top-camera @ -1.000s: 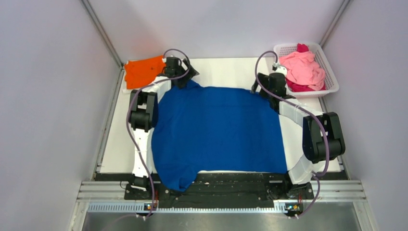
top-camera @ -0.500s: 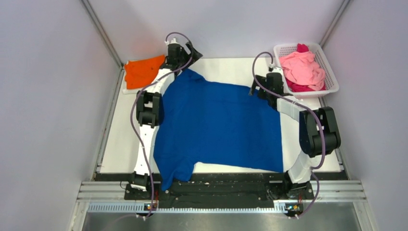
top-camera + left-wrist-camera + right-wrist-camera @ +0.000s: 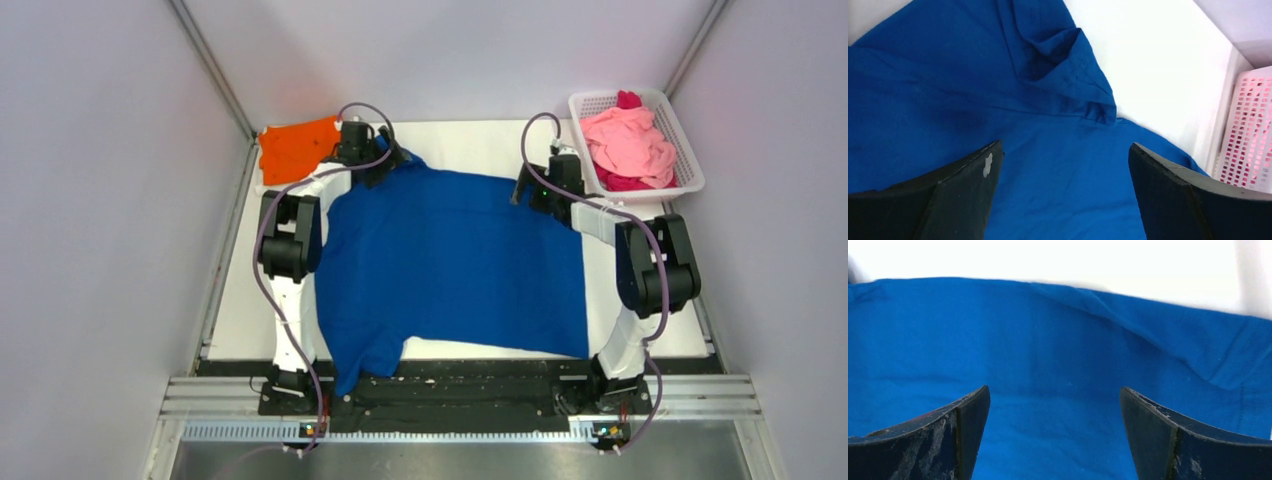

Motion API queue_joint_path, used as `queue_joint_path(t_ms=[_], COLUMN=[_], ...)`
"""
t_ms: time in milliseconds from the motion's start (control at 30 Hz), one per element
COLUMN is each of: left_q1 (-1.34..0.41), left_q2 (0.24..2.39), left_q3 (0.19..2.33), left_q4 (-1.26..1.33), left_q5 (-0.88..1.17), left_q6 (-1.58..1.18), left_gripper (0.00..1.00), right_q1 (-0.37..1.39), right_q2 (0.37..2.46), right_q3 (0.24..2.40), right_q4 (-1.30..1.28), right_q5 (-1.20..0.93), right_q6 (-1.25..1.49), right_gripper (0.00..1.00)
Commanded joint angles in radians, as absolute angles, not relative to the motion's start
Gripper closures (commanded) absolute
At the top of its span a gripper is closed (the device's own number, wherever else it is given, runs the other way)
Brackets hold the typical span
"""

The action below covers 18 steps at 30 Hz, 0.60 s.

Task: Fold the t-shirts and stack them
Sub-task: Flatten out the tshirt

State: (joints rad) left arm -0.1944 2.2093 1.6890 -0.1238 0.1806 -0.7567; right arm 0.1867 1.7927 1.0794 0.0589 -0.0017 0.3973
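The blue shirt (image 3: 455,260) lies flat on my table (image 3: 470,138), ready for folding. My left gripper (image 3: 1064,147) and right gripper (image 3: 1054,390) hover at its far edge, jaws apart, empty.

A: Where was the spread shirt (image 3: 450,260)?
B: Flat on mid-table (image 3: 245,300), btwn both arms. Its near-left part lay over the front edge.
A: Others?
B: Folded shirt (image 3: 295,148) at far-left corner, just beside the spread one. Basket (image 3: 690,150) at far-right corner w/ a heap of shirts (image 3: 628,140) in it.
A: Grippers?
B: Left gripper (image 3: 1063,146) over the spread shirt's far-left corner, right gripper (image 3: 1054,390) over its far-right edge.
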Motion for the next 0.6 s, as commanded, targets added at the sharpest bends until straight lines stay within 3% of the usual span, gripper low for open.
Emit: queue_joint_path(t_ms=[0, 300, 567], left_q1=[-0.214, -0.216, -0.216], left_q2=[2.175, 2.312, 2.386], left_q3=[1.674, 1.809, 1.862], left_q4=[0.029, 0.128, 0.14], left_q5=[0.212, 0.257, 0.287], left_q6=[-0.805, -0.849, -0.871], left_gripper=[0.01, 0.01, 0.01], right_q1=[0.185, 0.178, 0.115], right_q2=[1.845, 1.975, 2.082], right_q3=[1.111, 1.248, 1.43], right_q4=[0.09, 0.084, 0.052], right_q5=[-0.015, 0.172, 0.096], right_q6=[0.435, 0.397, 0.38], right_gripper=[0.01, 0.01, 0.01])
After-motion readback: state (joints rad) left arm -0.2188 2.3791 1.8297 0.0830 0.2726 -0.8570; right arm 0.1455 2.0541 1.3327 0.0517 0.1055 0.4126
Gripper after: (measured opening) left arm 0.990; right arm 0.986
